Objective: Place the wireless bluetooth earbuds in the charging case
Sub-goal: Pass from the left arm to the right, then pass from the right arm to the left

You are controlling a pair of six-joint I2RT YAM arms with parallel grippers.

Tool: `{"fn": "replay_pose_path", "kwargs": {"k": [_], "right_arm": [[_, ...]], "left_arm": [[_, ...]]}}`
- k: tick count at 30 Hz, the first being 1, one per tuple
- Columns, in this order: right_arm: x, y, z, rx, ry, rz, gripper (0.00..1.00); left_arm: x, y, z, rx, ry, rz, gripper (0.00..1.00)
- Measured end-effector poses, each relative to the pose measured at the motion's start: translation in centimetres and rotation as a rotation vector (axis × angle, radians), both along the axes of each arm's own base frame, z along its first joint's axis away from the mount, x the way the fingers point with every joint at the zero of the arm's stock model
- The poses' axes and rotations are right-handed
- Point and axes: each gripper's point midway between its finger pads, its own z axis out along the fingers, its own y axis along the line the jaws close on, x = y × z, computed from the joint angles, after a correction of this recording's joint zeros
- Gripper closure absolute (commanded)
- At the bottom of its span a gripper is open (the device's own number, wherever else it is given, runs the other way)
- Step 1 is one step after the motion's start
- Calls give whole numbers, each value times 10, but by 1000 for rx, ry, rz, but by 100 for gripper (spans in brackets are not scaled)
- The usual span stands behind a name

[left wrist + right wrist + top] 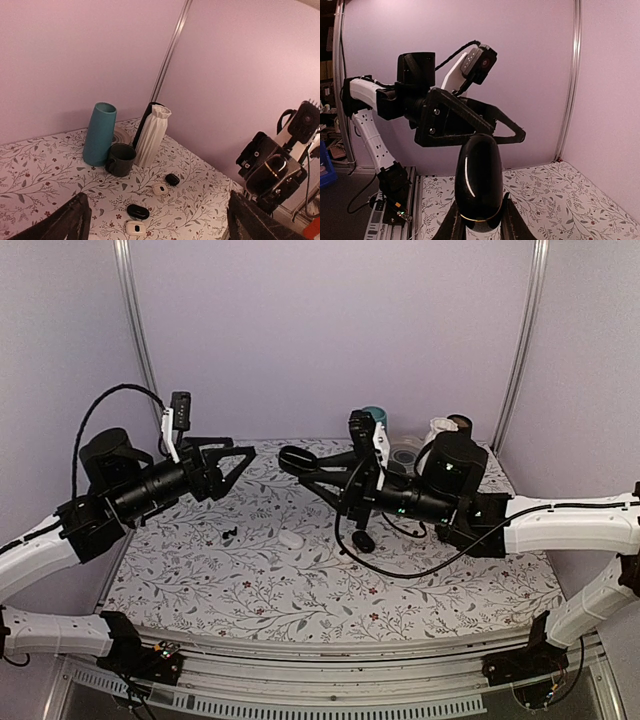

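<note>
While right end effector (481, 224) holds black case (477, 180) aloft, left end effector (157, 202) gapes.

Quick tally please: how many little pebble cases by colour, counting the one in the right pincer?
Black cases on the table: 2
White cases on the table: 2
Black case in right pincer: 1
Total: 5

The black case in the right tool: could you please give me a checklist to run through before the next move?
1. Grip: right tool shut on black case: ok.
2. Lid open for loading: not ok, case looks closed.
3. Picker: left tool open and empty: ok.
4. Targets: earbuds lie on the table, away from both tools: ok.
5. Clearance: tools close but apart in the top view: ok.
</note>
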Motion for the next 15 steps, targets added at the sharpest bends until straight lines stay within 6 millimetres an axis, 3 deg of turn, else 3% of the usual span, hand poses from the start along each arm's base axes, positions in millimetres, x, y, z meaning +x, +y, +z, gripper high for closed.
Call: {"fn": "replay_pose_path", "kwargs": {"k": [5, 15], "right_arm": [[-21, -5, -8, -54, 38, 145, 98], [-37, -11, -36, -166, 177, 278, 98]], "left_arm": [[-14, -21, 21, 129, -136, -144, 6], [-53, -50, 3, 241, -202, -452, 5]]}}
